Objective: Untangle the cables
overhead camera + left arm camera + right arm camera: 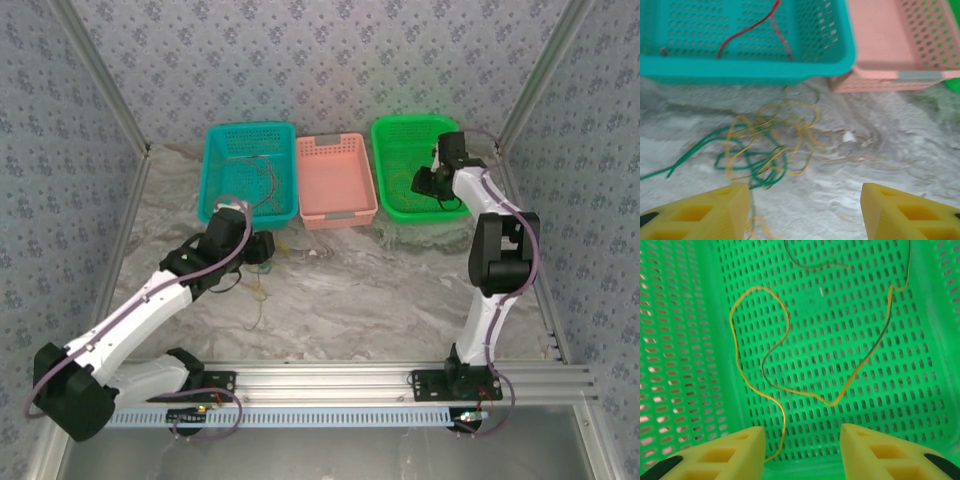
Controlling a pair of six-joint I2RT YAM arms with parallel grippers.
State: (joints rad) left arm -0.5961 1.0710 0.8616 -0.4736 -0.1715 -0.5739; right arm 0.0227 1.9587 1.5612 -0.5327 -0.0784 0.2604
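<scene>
**Inspector:** Classification of the premises?

**Assistant:** Robot test cell, laboratory type, not a dwelling.

**Inspector:** Grounds?

**Assistant:** A left arm (130,320) and a right arm (500,255), both white, bolted to an aluminium rail (340,378) at the table's near edge. Bare metal frame posts (101,75) carry patterned wall panels (330,60) on three sides.

**Inspector:** Furnishings?

**Assistant:** Marble-print tabletop (380,290). Teal basket (213,170), pink basket (338,215) and green basket (385,190) in a row at the back.

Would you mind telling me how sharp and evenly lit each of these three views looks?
Left wrist: soft throughout, the tangle smeared. Right wrist: crisp on the wire in the green basket, its own fingers slightly soft, a green cast everywhere. Top external: even light, no glare, and the tangle is thin but can be made out.
</scene>
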